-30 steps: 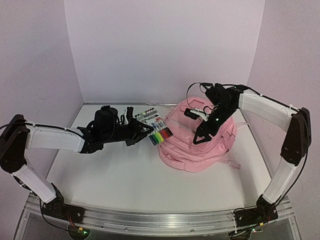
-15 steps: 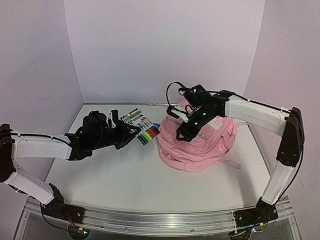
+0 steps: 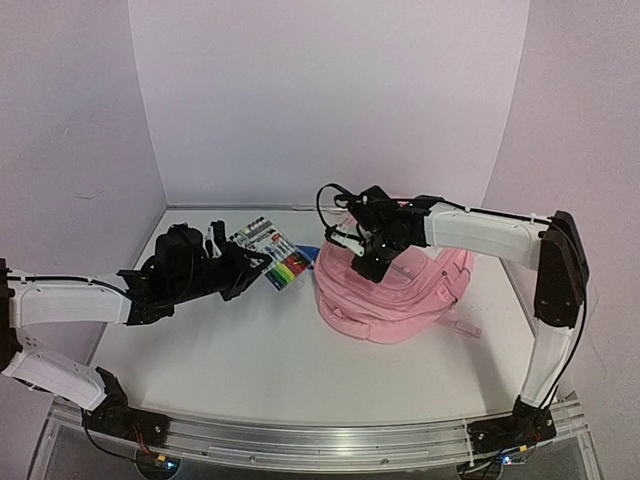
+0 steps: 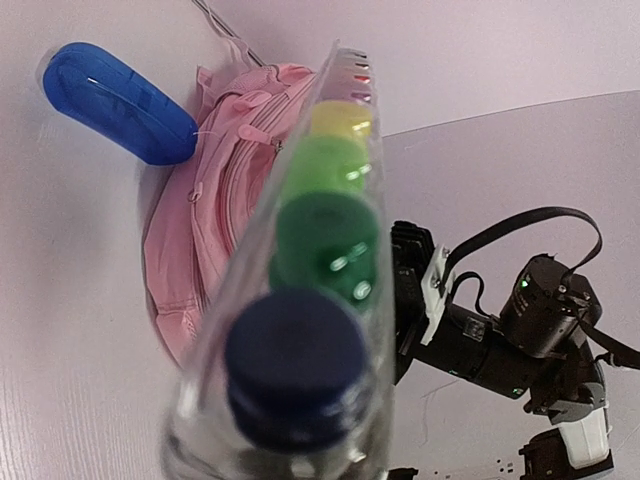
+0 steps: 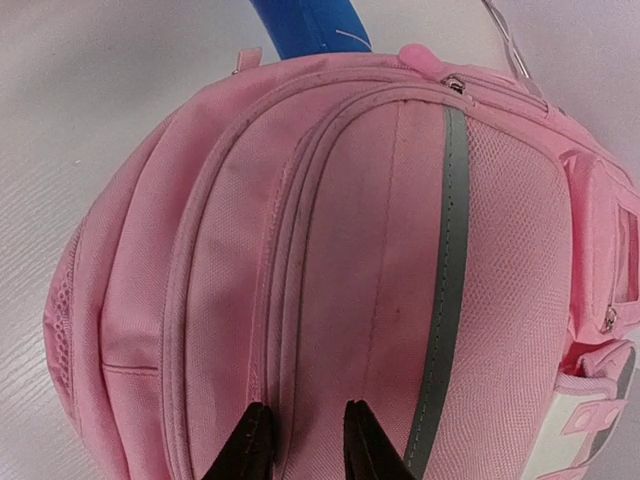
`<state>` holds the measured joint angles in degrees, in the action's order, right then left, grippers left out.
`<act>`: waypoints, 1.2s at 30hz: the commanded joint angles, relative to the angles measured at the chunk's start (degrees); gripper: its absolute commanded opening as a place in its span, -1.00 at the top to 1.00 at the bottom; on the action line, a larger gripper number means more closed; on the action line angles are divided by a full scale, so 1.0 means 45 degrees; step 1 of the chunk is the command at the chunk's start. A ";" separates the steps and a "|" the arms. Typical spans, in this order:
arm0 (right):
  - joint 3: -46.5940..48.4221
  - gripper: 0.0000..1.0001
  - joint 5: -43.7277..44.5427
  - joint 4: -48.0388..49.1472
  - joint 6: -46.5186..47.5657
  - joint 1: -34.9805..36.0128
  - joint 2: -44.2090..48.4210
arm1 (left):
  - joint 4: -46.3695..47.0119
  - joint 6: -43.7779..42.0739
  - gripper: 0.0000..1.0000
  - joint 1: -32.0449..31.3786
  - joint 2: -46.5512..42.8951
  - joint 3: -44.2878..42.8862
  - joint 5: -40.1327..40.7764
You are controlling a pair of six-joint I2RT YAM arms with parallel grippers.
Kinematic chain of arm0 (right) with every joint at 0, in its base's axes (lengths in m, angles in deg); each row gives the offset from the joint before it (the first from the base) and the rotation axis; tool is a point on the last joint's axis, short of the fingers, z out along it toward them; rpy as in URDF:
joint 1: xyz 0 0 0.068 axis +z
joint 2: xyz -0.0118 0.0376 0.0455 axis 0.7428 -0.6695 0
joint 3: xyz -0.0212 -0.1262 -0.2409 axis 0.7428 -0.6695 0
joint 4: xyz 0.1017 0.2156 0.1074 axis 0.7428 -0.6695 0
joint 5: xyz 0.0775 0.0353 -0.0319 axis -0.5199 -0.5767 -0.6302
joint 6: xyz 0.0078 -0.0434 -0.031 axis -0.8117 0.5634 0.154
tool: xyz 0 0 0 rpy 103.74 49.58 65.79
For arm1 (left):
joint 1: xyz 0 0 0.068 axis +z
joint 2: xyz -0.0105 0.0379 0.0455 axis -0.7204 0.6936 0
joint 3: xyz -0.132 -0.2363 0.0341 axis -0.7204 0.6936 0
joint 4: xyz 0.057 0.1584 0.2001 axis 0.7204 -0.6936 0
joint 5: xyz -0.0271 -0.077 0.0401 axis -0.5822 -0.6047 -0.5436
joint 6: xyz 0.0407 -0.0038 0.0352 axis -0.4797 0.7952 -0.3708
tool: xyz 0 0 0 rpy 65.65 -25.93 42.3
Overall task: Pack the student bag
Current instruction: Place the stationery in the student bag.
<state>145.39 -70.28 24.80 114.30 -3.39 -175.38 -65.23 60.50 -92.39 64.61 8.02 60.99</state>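
Well, from my end the bench (image 3: 230, 350) carries one big item: the student bag (image 3: 400, 295), a pink backpack slumped right of centre and towards the back. I judge the packing barely started. In the right wrist view the student bag (image 5: 350, 230) shows its zip lines running closed across the front panel, and I can see no opening in any view, so nothing appears to have gone in yet. Opening a pocket and loading the contents are both left.

Next down in size, the marker pack (image 3: 275, 256) hangs in the air just left of the bag, not touching it. The left wrist view looks straight along that pack (image 4: 310, 300), caps stacked blue, green, yellow, with the bag (image 4: 230, 200) beyond it. A blue rounded thing (image 4: 115, 105) lies on the bench against the bag's left side; I cannot tell what it is.

Smallest, the left fingers (image 3: 258, 265) are clamped on the marker pack. The right fingers (image 5: 303, 425) sit over the upper left of the bag, right at its front panel beside the double zip seam. Only a narrow gap shows between them, with pink fabric in it. Whether they pinch that fabric or merely touch it, I cannot tell.
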 commanded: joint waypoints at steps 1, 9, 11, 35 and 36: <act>0.0866 0.79 0.1125 0.0383 0.0290 -0.0121 0.0267 | 0.0253 0.0094 1.00 0.0016 -0.0487 0.0007 0.0017; 0.2530 1.00 -0.0311 -0.0770 -0.0463 -0.0121 0.0548 | 0.0512 -0.0135 1.00 0.0016 0.0384 -0.0441 -0.1145; 0.3012 1.00 -0.0639 -0.1044 -0.0641 -0.0129 0.0505 | 0.0853 -0.0128 1.00 0.0011 0.0942 -0.0655 -0.1694; 0.5281 1.00 -0.4290 -0.1652 -0.3131 -0.1058 0.0137 | 0.7121 0.3065 1.00 0.0050 0.9229 -0.5669 -0.7012; 0.5321 1.00 -0.4269 -0.1650 -0.3229 -0.1058 0.0137 | 0.7270 0.3226 1.00 0.0055 0.9317 -0.5574 -0.7000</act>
<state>164.59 -82.05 12.90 102.78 -10.17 -176.07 -38.85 69.95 -91.49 104.48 -15.41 34.27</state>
